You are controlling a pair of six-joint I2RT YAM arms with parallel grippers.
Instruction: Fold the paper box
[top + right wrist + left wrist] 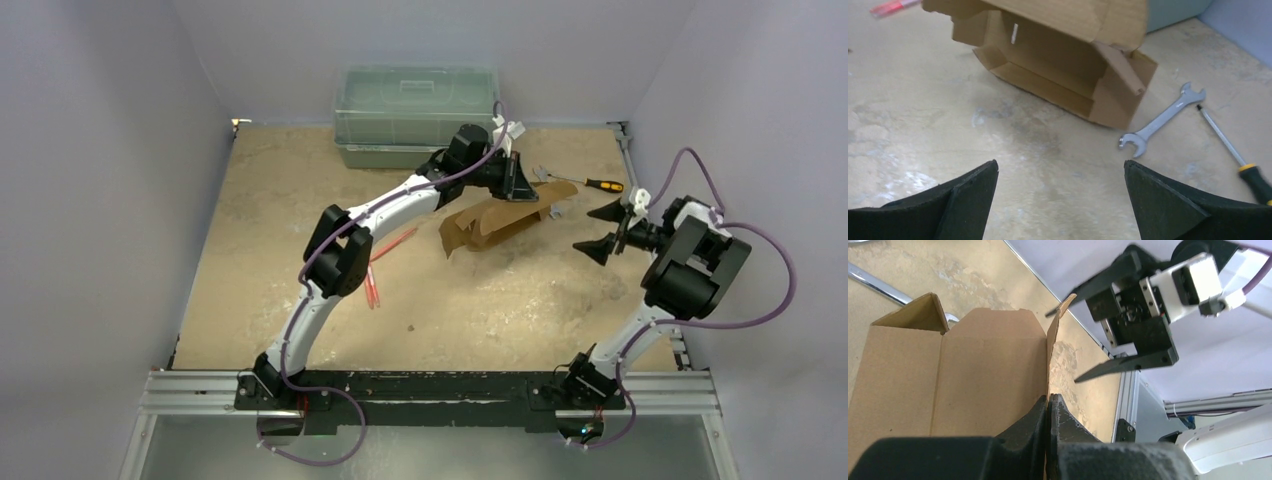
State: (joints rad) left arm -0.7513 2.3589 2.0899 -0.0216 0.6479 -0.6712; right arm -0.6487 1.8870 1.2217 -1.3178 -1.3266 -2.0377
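Note:
The brown paper box (497, 224) lies partly folded in the middle of the table, its flaps loose and one long side open toward the right arm (1058, 55). My left gripper (519, 187) reaches over it from behind. In the left wrist view that gripper (1049, 399) is shut on the thin upright edge of a cardboard panel (983, 375). My right gripper (598, 228) hovers open to the right of the box, apart from it. Its jaws (1060, 167) stand wide with only bare table between them. The left wrist view also shows the right gripper (1062, 348) near the panel's top corner.
A green translucent bin (415, 115) stands at the back edge. A silver wrench (1160, 120) and a yellow-handled screwdriver (1228, 145) lie just right of the box. Red pens (375, 285) lie left of it by the left arm. Walls close in both sides.

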